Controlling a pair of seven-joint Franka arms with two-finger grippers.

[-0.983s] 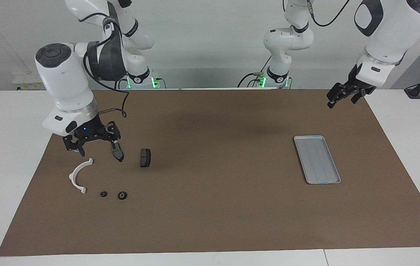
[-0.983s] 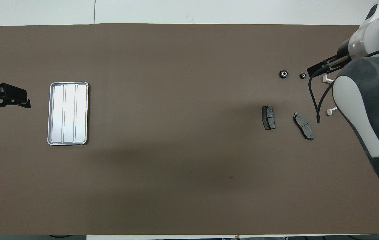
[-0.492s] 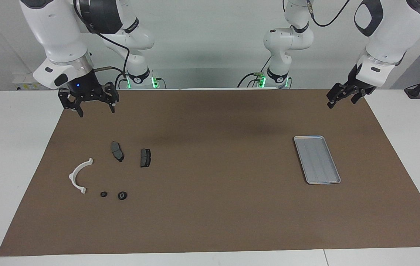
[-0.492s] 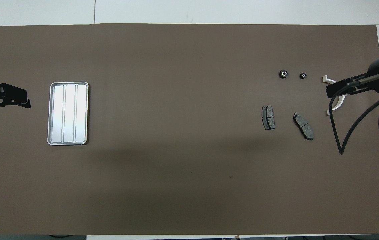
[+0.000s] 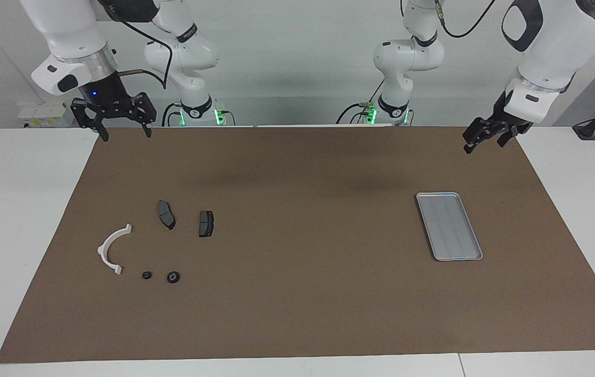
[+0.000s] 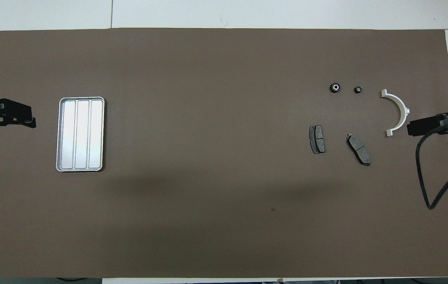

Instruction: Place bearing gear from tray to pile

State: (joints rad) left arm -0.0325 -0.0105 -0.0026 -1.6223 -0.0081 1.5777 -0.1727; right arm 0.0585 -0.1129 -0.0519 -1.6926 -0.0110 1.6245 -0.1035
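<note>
The silver tray [image 5: 449, 226] [image 6: 81, 134] lies at the left arm's end of the mat, with nothing in it. Two small black bearing gears [image 5: 173, 277] [image 5: 146, 275] [image 6: 335, 87] [image 6: 358, 89] rest on the mat in the pile, beside the white curved bracket [image 5: 111, 250] [image 6: 397, 112]. Two dark brake pads [image 5: 166, 214] [image 5: 206, 223] lie nearer to the robots than the gears. My right gripper [image 5: 125, 136] [image 6: 415, 128] hangs open and empty, high over the mat's edge at the right arm's end. My left gripper [image 5: 483, 145] [image 6: 15, 118] waits open, off to the side of the tray.
A brown mat [image 5: 297, 293] covers most of the white table [image 5: 14, 209]. A black cable [image 6: 425, 177] loops down from the right arm over the mat's end.
My right gripper has risen from high above the pile and drawn back toward its base, empty. The pile, the tray and the left arm have stayed as they were.
</note>
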